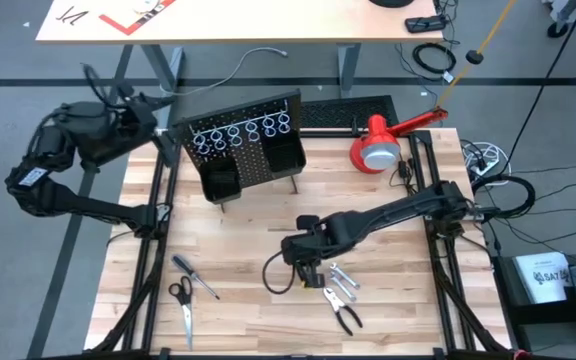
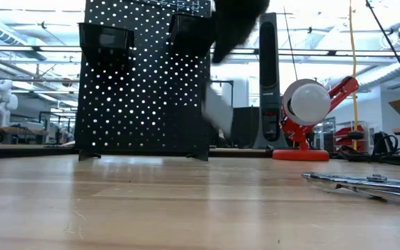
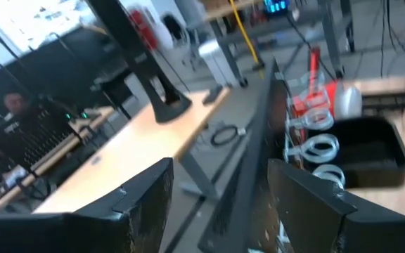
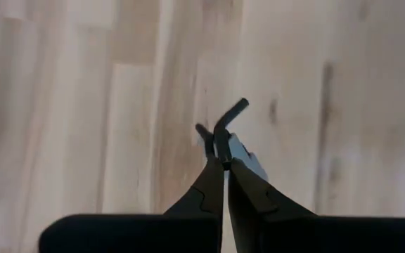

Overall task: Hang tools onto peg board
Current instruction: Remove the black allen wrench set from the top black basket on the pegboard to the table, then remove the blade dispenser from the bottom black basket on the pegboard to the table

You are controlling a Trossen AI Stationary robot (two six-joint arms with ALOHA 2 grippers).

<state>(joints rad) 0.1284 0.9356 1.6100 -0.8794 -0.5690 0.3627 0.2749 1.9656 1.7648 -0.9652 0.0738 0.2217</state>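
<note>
The black peg board (image 1: 248,145) stands upright at the table's far side, with silver rings (image 1: 238,135) and two black bins. My left gripper (image 3: 220,169) is open at the board's left edge (image 3: 255,161), one finger on each side of it; whether it touches, I cannot tell. My right gripper (image 4: 223,165) hangs over the table's middle (image 1: 310,268), shut on a pale piece with two dark bent rods (image 4: 227,123). Flat on the wood lie scissors (image 1: 181,300), a screwdriver (image 1: 196,277), small metal pieces (image 1: 343,280) and pliers (image 1: 346,318). My right gripper pinches the pale piece (image 4: 221,151) between its two fingertips (image 4: 213,179). The fingers slant down from above. The rods' bent free ends stick out beyond the tips, over the bare wood.
A red-and-white lamp (image 1: 383,145) stands at the far right, next to the board. A flat black slotted panel (image 1: 343,112) lies behind the board. Bare wood stretches between the board and the tools at the near edge. A desk (image 1: 248,20) stands beyond the table.
</note>
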